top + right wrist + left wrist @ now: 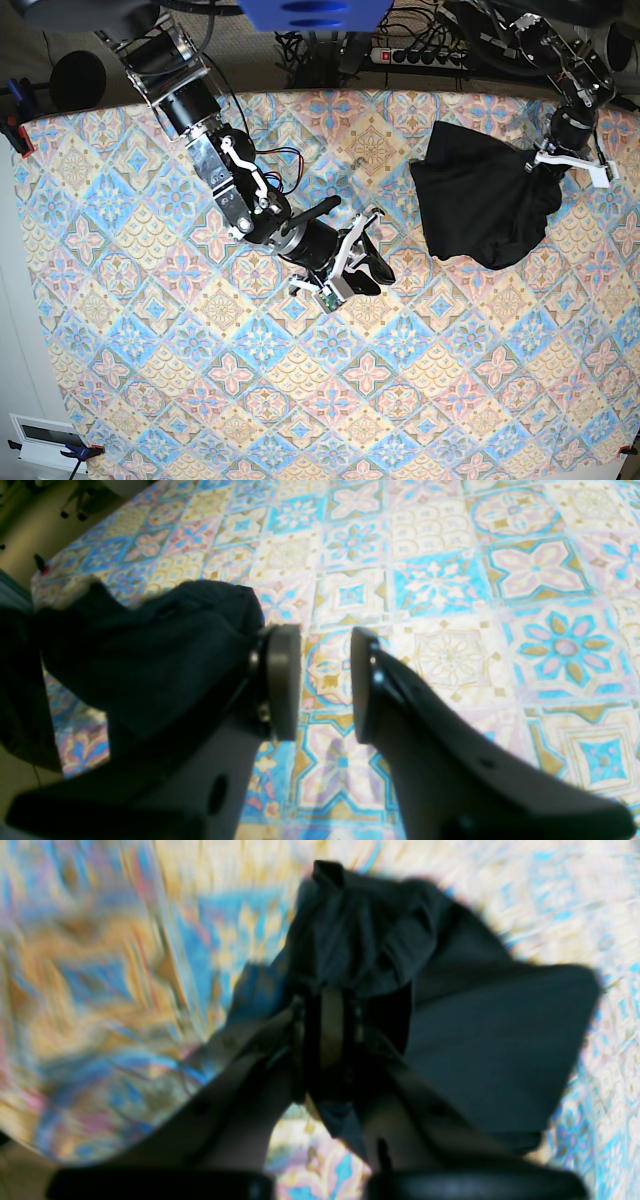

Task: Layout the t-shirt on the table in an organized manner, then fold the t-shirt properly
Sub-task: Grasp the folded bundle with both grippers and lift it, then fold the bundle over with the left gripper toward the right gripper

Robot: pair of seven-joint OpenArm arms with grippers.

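T-shirt (480, 205): black, soft, limp, light; bunched at bench (150, 400) two o'clock. Left pincer (545, 160) clamped its right edge. Right pincer (350, 262) part-open, empty, centre. Best gripped at hem corners.

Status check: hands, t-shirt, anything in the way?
Left hand shut on the t-shirt, bunched at the table edge. Right hand open, empty, mid-table. Nothing in the way.
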